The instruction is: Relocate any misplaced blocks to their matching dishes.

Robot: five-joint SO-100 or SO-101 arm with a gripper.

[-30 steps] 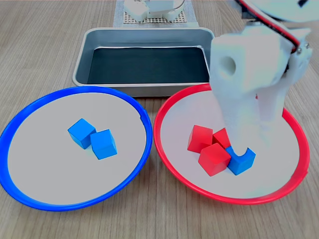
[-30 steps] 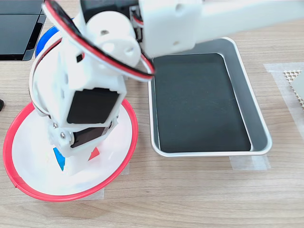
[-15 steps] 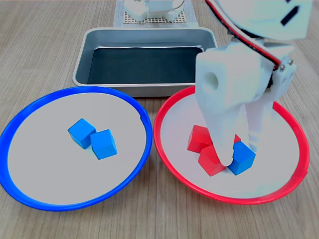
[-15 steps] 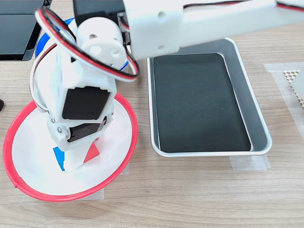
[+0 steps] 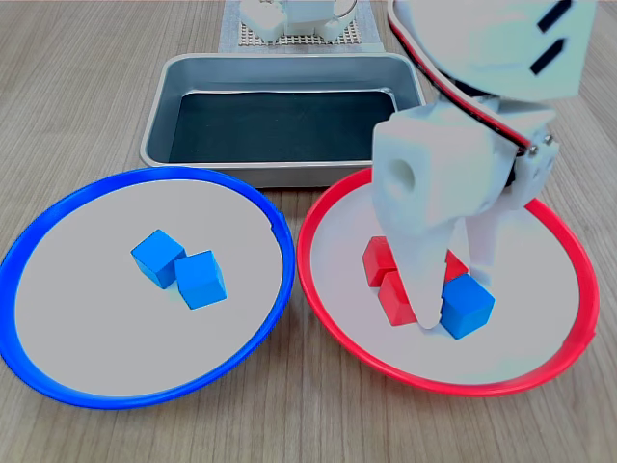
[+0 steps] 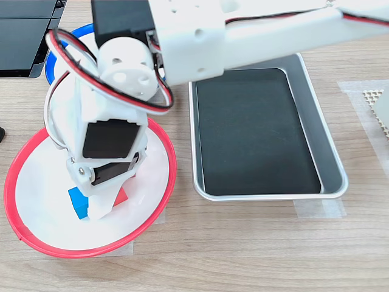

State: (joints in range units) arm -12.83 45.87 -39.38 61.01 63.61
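Reaching for the blue cube [image 5: 467, 305] in the red-rimmed plate [image 5: 333, 323], my gripper [image 5: 453, 307] now has its white fingers [image 5: 424, 289] beside it and is not yet pinching it. A second ago the fingers came straight down over the cube's top; now they have shifted toward the first exterior view's left, covering part of the red cubes [image 5: 388, 281], and more of the blue cube shows. In the second exterior view the blue cube [image 6: 79, 201] peeks out at the fingers' left, low in the red-rimmed plate [image 6: 24, 234]. Whether it has left the plate's surface I cannot tell. The blue-rimmed plate [image 5: 58, 381] holds two blue cubes [image 5: 180, 268] near its middle. The metal tray [image 5: 289, 72] behind sits with nothing in it. I judge the misplaced cube is not gripped yet, so getting the fingers around it and closing on it comes next.
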